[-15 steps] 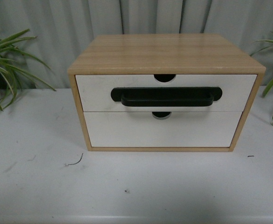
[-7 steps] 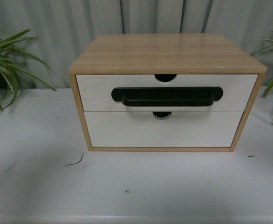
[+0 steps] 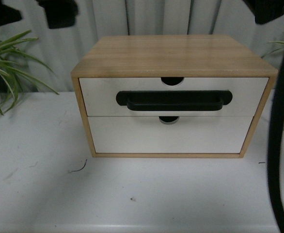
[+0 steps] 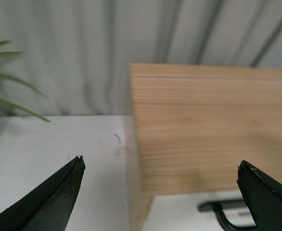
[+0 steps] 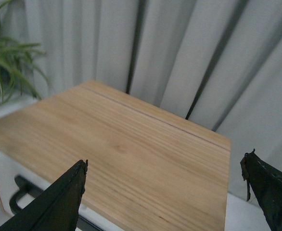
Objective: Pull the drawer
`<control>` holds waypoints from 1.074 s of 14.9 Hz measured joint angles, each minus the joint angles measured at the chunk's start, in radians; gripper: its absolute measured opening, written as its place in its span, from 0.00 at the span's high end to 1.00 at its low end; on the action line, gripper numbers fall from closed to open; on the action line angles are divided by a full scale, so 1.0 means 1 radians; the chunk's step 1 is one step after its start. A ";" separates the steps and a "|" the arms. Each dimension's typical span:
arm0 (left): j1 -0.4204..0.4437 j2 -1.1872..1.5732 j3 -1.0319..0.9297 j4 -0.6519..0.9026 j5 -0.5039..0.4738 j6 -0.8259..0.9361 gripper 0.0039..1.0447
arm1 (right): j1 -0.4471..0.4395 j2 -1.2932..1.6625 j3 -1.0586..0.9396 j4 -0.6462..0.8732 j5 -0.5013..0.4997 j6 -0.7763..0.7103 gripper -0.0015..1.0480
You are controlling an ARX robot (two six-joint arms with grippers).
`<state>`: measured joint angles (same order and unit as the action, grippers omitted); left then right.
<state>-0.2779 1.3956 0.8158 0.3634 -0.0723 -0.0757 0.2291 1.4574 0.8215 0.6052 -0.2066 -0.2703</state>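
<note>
The drawer [image 3: 103, 94] is the upper one in a light wood cabinet [image 3: 173, 54]. It has a white front, a long black bar handle [image 3: 174, 100] and a semicircular notch [image 3: 172, 81], and it sits flush with the frame. My left gripper [image 4: 160, 162] is open, high above the cabinet's left front corner, with the handle's end [image 4: 218, 209] below it. My right gripper [image 5: 165, 160] is open above the cabinet top, and a bit of the handle [image 5: 20, 192] shows beneath. Neither gripper touches anything.
A plain white drawer front [image 3: 171, 135] with no handle lies below the drawer. The cabinet stands on a white table [image 3: 45, 184] before grey curtains. Leafy plants [image 3: 8, 63] stand at both sides. A black cable [image 3: 276, 145] hangs down at the right.
Dark parts of both arms have come into the top corners of the front view, and the black cable now hangs at the right. The cabinet and drawer have not moved.
</note>
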 joint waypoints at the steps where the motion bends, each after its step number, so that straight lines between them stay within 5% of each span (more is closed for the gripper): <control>1: -0.034 0.021 0.039 -0.058 0.077 0.091 0.06 | -0.012 0.014 0.008 -0.021 -0.074 -0.140 0.06; 6: -0.172 0.133 0.256 -0.435 0.276 0.541 0.06 | -0.101 0.026 0.103 -0.397 -0.344 -0.769 0.06; 9: -0.224 0.285 0.407 -0.659 0.247 0.766 0.06 | -0.131 0.076 0.180 -0.729 -0.317 -1.300 0.06; 11: -0.232 0.336 0.451 -0.693 0.229 0.801 0.06 | -0.126 0.101 0.184 -0.780 -0.307 -1.411 0.06; 16: -0.239 0.409 0.513 -0.717 0.219 0.818 0.06 | -0.073 0.174 0.200 -0.742 -0.270 -1.421 0.06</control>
<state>-0.5167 1.8046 1.3293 -0.3534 0.1463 0.7422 0.1558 1.6318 1.0218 -0.1368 -0.4763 -1.6913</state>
